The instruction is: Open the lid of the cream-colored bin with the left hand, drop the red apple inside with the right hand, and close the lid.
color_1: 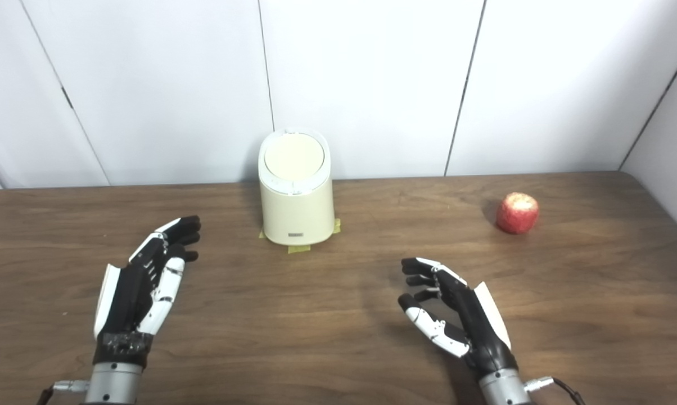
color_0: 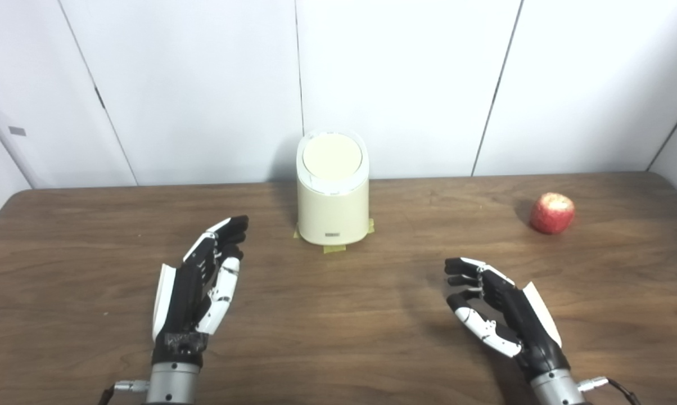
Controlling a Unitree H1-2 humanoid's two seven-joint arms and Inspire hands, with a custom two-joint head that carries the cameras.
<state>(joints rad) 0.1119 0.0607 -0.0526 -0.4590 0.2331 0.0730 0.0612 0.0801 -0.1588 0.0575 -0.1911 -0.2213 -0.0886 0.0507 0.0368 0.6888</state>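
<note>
Beyond right robot hand (color_0: 499, 306), apple (color_0: 552, 213)

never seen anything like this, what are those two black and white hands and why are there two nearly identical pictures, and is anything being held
These are a humanoid robot's two mechanical hands, seen from two cameras set side by side on its head, which is why the pictures nearly match. The arms enter from the bottom edge. The left hand and the right hand are both over the wooden table with fingers apart, and neither holds anything. At the back of the table stands a cream-colored bin with its round lid closed and bits of yellowish tape at its base. A red apple lies on the table to the right, apart from the bin and both hands.
</note>
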